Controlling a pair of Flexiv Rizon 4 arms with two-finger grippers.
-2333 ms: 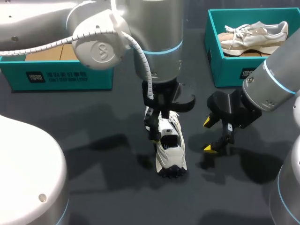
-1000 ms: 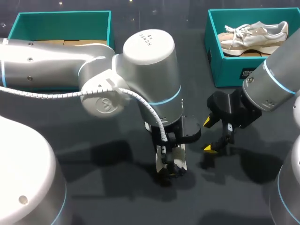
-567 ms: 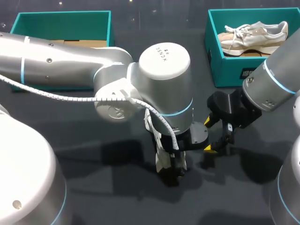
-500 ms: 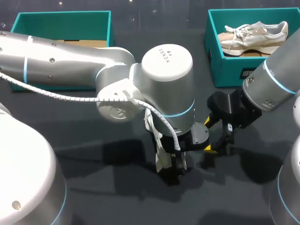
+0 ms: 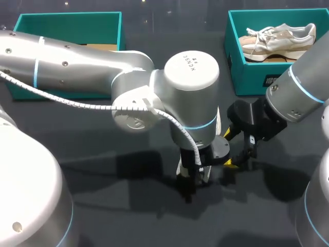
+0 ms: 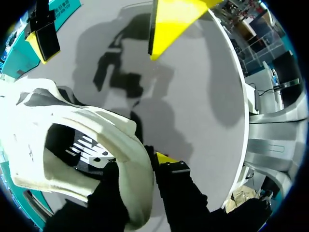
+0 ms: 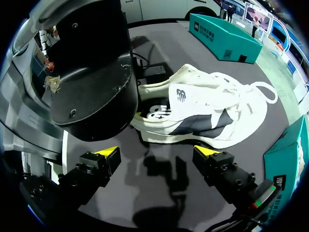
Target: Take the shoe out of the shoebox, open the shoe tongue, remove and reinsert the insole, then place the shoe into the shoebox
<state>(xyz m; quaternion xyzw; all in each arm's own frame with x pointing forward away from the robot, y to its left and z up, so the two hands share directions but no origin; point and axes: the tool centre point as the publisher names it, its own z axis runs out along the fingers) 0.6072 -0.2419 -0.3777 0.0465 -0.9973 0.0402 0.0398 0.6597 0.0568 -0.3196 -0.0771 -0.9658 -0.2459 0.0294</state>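
**Head view with both wrist views: white shoe [image 7: 203, 113] pinched at its heel by the left gripper [image 6: 142, 162]**

Head view. The left arm [image 5: 77, 62] enters from the left edge and ends at the centre of the frame, its wrist pointing straight down at the dark table [image 5: 118, 216]. The shoe stands on the table directly beneath this wrist, just below centre, and only slivers of white show past the arm. The right gripper [image 5: 229, 149] hangs just right of the shoe, apart from it. A teal shoebox [image 5: 234, 56] in the upper right corner holds a second, beige shoe [image 5: 277, 38]. Another teal shoebox [image 5: 121, 31] sits in the upper left.

Left wrist view. The jaws are clenched on the shoe's padded heel collar, with one finger inside the opening and the yellow-tipped finger [image 6: 166, 158] outside. The dark insole [image 6: 79, 152] lies inside the shoe.

Right wrist view. The right gripper's jaws stand wide apart and grasp nothing. The shoe lies ahead of the fingertips [image 7: 108, 154], beyond the gap between them and touching neither. Its heel end is under the left arm's black flange [image 7: 91, 92].
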